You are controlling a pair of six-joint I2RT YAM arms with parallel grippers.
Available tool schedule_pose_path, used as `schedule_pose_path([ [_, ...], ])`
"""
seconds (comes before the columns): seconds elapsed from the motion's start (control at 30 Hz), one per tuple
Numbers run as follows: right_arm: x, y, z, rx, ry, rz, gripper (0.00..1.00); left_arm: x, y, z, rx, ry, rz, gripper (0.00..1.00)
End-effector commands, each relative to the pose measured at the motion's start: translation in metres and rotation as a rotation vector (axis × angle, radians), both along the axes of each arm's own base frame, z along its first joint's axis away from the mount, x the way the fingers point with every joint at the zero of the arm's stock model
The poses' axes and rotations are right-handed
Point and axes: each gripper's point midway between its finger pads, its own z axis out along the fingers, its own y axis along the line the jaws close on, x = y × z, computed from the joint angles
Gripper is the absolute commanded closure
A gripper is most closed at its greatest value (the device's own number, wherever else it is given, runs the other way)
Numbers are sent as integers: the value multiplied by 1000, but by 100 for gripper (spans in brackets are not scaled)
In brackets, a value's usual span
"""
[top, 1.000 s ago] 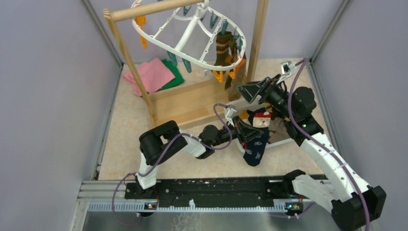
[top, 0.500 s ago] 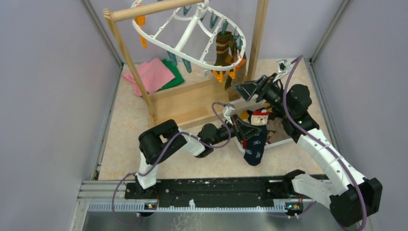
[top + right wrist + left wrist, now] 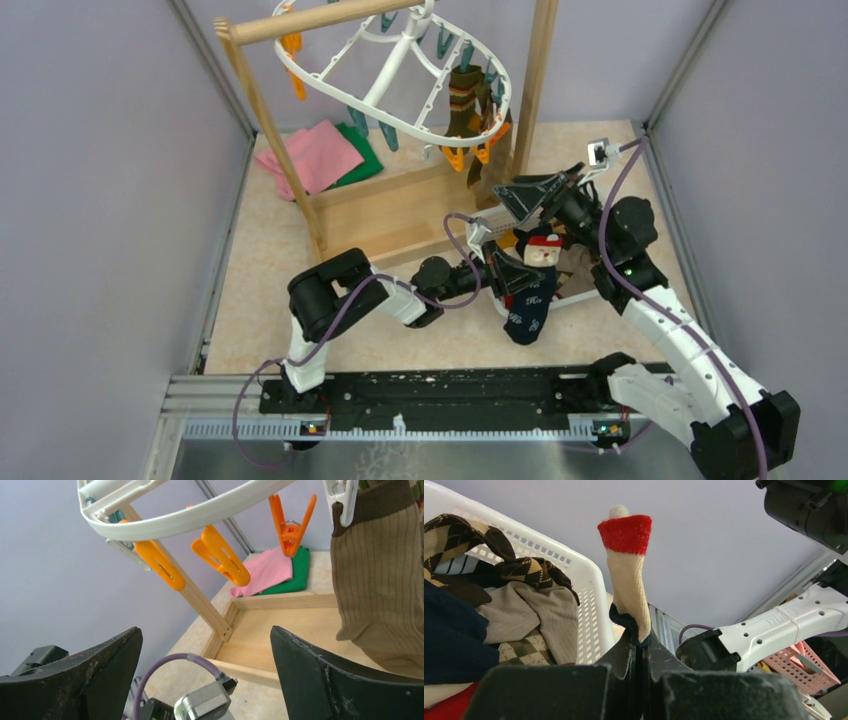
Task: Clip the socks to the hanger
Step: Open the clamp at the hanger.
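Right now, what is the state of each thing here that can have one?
navy sock: held near the cuff, hanging down.
left gripper: shut on the navy sock.
hanger: hung on the wooden pole, tilted.
striped sock: clipped to the hanger.
right gripper: open, holding nothing.
orange clips: shut, empty.
basket: holding several socks.
pink and green cloths: folded, stacked.

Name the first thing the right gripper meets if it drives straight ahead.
Likely the orange clips, straight ahead of the open right gripper; the wooden rack base lies below that line. Depth is unclear.
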Motion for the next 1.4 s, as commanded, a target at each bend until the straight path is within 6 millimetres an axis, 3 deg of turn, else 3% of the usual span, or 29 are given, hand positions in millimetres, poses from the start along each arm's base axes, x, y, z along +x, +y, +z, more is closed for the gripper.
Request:
schedule_pose_path([
  [0.0, -6, 7, 28, 73, -95, 52, 1, -18, 32, 89, -293, -248, -5, 100],
  [0.17, 1, 3, 27, 31, -83, 9, 1, -21, 37, 87, -265, -285, -17, 100],
  [0.37, 21, -48, 22, -252, -92, -312, 1, -20, 50, 44, -80, -279, 26, 100],
  [0.5, 16, -64, 17, -282, -207, -388, 1, -10, 67, 38, -13, -298, 80, 100],
  [0.57, 15, -59, 25, -262, -229, -365, 2, -1, 74, 37, 26, -298, 110, 100],
  [0.73, 35, -47, 12, -212, -171, -346, 5, 24, 97, 35, 137, -327, 219, 100],
  [0.9, 52, -38, 12, -82, -103, -344, 17, 43, 126, 27, 233, -323, 337, 100],
  [1.07, 61, -29, 27, -19, -107, -316, 22, 49, 144, 23, 263, -317, 412, 100],
  [1.37, 77, -15, 26, 18, -158, -280, 20, 51, 159, 23, 246, -311, 443, 100],
])
